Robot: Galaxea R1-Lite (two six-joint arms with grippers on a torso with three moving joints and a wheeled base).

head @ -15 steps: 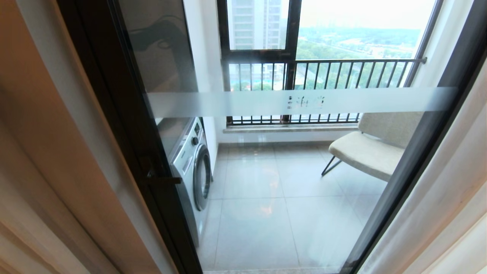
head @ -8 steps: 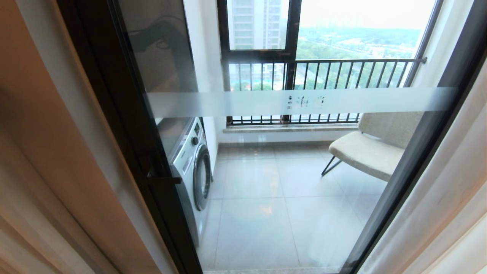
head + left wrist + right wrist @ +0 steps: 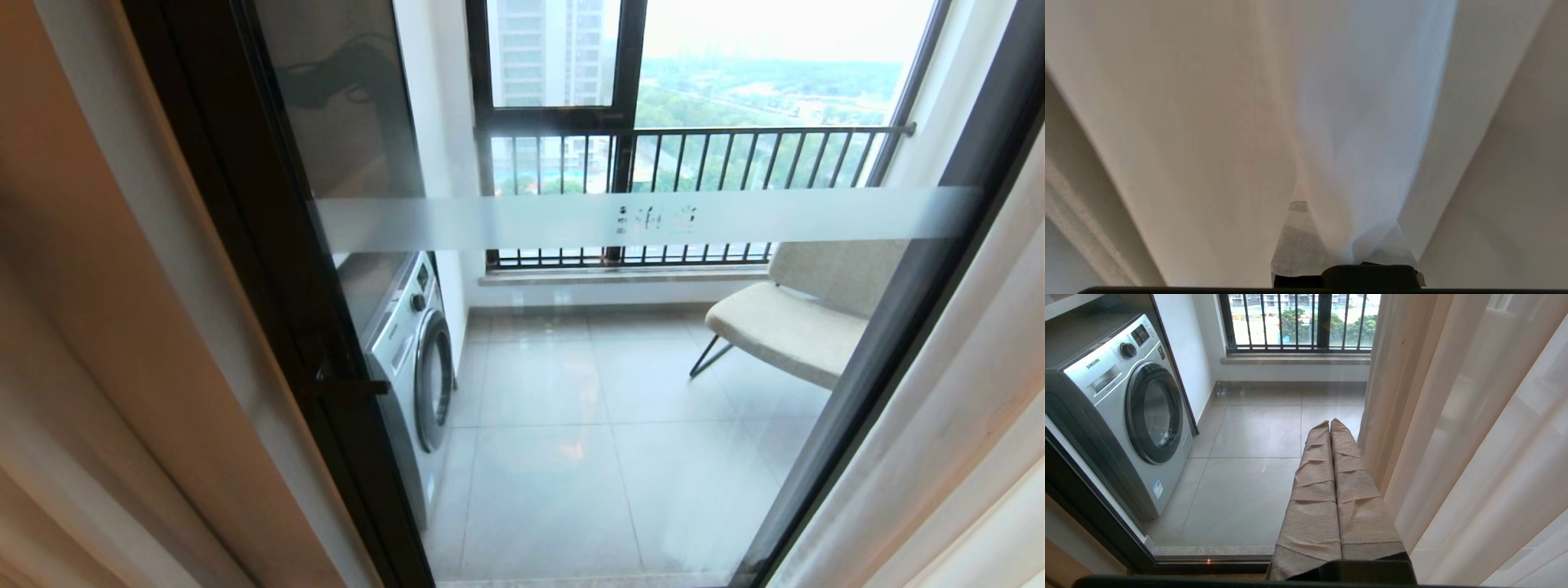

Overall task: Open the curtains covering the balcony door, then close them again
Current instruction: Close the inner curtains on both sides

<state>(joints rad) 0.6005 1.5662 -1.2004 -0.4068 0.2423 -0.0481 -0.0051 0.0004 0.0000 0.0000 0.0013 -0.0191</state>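
The balcony door [image 3: 269, 245] stands uncovered in the head view, its glass crossed by a frosted band [image 3: 571, 220]. Beige curtains [image 3: 106, 327] hang bunched at its left, and a sheer white layer [image 3: 963, 408] hangs at its right. Neither arm shows in the head view. In the left wrist view, my left gripper [image 3: 1347, 222] is shut on a gathered fold of the curtains [image 3: 1363, 122], which fans out from between the taped fingers [image 3: 1298, 245]. My right gripper [image 3: 1330, 425] is shut and holds nothing; it hovers beside the right-hand curtains [image 3: 1474, 437] without touching them.
Behind the glass are a silver washing machine [image 3: 416, 359] on the left, a pale chair [image 3: 792, 318] on the right and a black-framed window with a railing [image 3: 694, 155]. A small dark handle [image 3: 351, 384] sticks out of the door frame.
The dark reflection high in the door glass has shifted slightly, and the shading of the left curtain's folds has moved a little. The door, chair and washer stay put.
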